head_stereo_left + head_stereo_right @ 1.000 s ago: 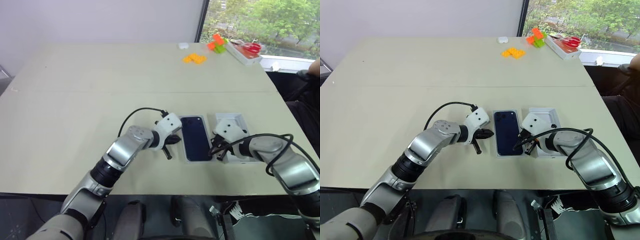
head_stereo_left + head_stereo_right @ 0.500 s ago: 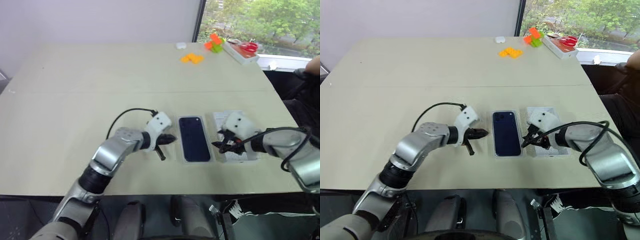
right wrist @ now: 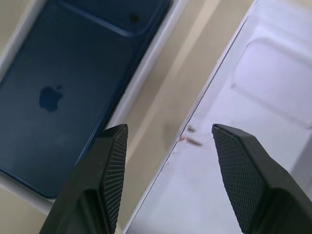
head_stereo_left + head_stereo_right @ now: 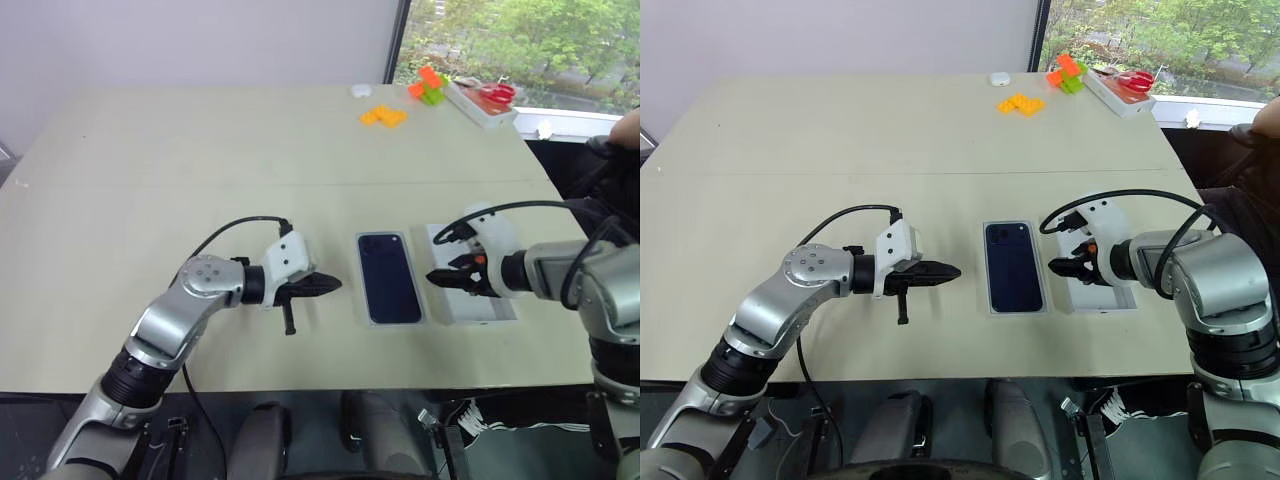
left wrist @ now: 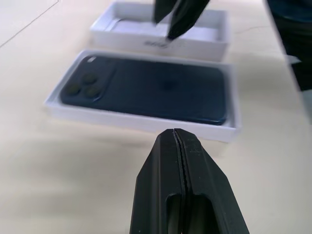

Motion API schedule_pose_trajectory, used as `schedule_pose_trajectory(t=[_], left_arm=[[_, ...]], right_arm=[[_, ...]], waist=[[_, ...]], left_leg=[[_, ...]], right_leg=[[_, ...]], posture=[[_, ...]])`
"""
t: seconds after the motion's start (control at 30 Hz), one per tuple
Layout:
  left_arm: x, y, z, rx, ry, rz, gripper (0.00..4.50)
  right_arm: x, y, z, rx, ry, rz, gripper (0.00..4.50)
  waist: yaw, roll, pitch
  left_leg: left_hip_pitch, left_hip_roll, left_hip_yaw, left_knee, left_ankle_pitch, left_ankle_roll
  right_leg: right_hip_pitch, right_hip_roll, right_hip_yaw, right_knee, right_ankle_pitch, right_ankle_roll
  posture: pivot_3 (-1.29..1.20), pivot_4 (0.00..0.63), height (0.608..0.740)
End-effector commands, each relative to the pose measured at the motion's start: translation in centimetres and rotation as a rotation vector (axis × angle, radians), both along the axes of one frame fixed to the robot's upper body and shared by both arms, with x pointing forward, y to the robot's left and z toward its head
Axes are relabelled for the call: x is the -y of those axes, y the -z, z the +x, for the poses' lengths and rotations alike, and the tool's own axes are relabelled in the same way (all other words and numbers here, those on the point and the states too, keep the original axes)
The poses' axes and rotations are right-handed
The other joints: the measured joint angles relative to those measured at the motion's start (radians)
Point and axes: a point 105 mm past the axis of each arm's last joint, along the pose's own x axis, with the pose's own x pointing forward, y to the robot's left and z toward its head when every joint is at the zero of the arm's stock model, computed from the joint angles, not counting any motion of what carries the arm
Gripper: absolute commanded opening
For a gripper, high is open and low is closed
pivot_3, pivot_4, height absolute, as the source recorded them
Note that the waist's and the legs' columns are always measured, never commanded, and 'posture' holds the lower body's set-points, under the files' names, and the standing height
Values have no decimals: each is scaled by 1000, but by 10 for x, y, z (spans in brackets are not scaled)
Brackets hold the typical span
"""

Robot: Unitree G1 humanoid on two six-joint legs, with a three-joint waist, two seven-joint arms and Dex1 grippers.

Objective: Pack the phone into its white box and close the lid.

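Observation:
The dark blue phone (image 4: 388,278) lies back up inside the white box (image 4: 392,322) near the table's front edge, its camera bump at the far end. Just right of it lies the lid (image 4: 480,308), open side up, empty. My right gripper (image 4: 445,278) hovers open over the lid's left rim, nothing between its fingers; its wrist view shows the phone (image 3: 63,83) and the lid (image 3: 263,73) either side of the gap. My left gripper (image 4: 330,284) is shut and empty, level, pointing at the box from the left with a gap of bare table between; it shows shut (image 5: 174,130).
At the far right of the table lie orange pieces (image 4: 385,116), green and orange blocks (image 4: 430,88), a white box with red scissors (image 4: 488,100) and a small white object (image 4: 361,91). A person (image 4: 625,130) sits at the right edge.
My left gripper has drawn back to the left, away from the box. My right gripper, shut at the box's right side a second ago, has opened, rolled and lifted slightly.

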Motion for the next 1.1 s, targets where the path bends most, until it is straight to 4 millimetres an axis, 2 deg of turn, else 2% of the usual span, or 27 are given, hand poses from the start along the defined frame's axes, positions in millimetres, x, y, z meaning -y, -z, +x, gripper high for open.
schedule_pose_trajectory(t=[0.03, 0.27, 0.3, 0.33, 0.47, 0.63, 0.67, 0.77, 0.87, 0.97, 1.1], left_arm=[[6, -17, -13, 30, 77, -58, 0], [8, -17, -20, 23, 103, -61, 0], [8, -16, -20, 26, 99, -57, 0], [7, -16, -19, 30, 94, -53, 0], [4, -15, -15, 32, 70, -49, 0], [-7, -15, -8, 15, -10, -78, 0], [-12, -15, -7, 7, -38, -94, 0], [-29, -11, -1, -5, -120, -98, 0], [-55, -5, 16, 25, -252, -62, 0], [-75, -11, 34, 37, -354, -85, 0], [-88, -17, 46, 65, -410, -87, 0]], right_arm=[[0, 3, 3, 15, 45, -2, 2859], [0, 8, 6, 8, 89, 26, 2859], [0, 9, 7, 8, 89, 28, 2361], [-1, 8, 6, 9, 89, 28, 2106], [2, 3, 8, 25, 102, 33, 64], [8, -14, 12, 91, 145, 61, 25], [7, -27, 13, 131, 129, 91, 25], [-9, -62, 9, 233, 26, 213, 25], [-51, -96, -8, 279, -217, 550, 25], [-84, -99, -25, 250, -348, 797, 25], [-120, -82, -31, 54, -211, 1099, 25]], waist=[[-2, 0, 0], [-5, 0, 0], [-5, 0, 0], [-5, 0, 0], [-4, 0, 0], [-7, 0, 0], [-7, 0, 0], [-9, 0, 0], [-9, 0, 0], [-5, -1, 0], [-4, -1, 0]], left_leg=[[0, 0, 0, 0, 0, 0], [0, 0, 2, 0, 0, 0], [0, 0, 2, 0, 0, 0], [0, 0, 2, 0, 0, 0], [0, 0, 2, 0, 0, 0], [0, 0, 2, 0, 0, 1], [0, 0, 2, 0, 0, 1], [0, 1, 3, 0, -1, 1], [0, 2, 2, 0, -1, 1], [1, 3, 1, 0, -1, 2], [-1, 3, 0, 0, -1, 2]], right_leg=[[0, 0, 0, 0, 0, 1], [0, 3, 2, 1, 1, 2], [0, 3, 2, 1, 1, 2], [0, 3, 2, 1, 1, 2], [0, 3, 2, 0, 1, 2], [0, 3, 2, 0, 1, 3], [0, 3, 2, 0, 1, 3], [-1, 3, 3, 1, 1, 3], [-1, 4, 3, 1, 1, 3], [0, 6, 1, 1, 1, 2], [-2, 2, 1, 1, 1, 2]], posture=[[0, 150, 726], [0, 150, 726], [0, 150, 726], [0, 150, 726], [0, 150, 726], [0, 150, 726], [0, 150, 726], [0, 150, 726], [0, 150, 726], [0, 150, 726], [0, 150, 726]])
